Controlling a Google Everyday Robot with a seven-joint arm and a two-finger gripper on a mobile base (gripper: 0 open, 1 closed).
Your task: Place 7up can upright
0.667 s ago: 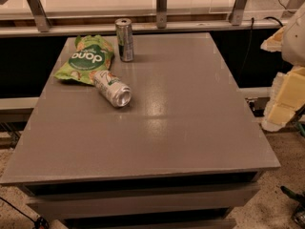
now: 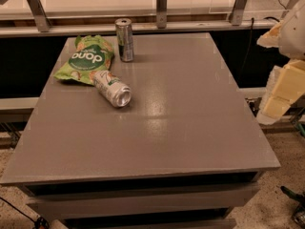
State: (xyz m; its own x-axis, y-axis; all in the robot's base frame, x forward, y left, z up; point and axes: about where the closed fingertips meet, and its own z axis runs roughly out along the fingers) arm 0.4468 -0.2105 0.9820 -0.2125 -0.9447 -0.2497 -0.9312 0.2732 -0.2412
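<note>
On the grey bench (image 2: 181, 128), at ten o'clock, a crinkled green snack bag (image 2: 85, 61) lies closed. Against its five o'clock edge the short silver-white 7up can (image 2: 112, 88) lies sideways. A slim dark-silver can (image 2: 125, 39) stands at twelve. My cream hand (image 2: 281, 97) hangs off three o'clock, and I cannot tell its grip. If I nudge the can it may roll. I can't see what either can holds.

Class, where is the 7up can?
The 7up can lies sideways at the table's left, beside the chip bag; the gripper hangs off the right edge.
</note>
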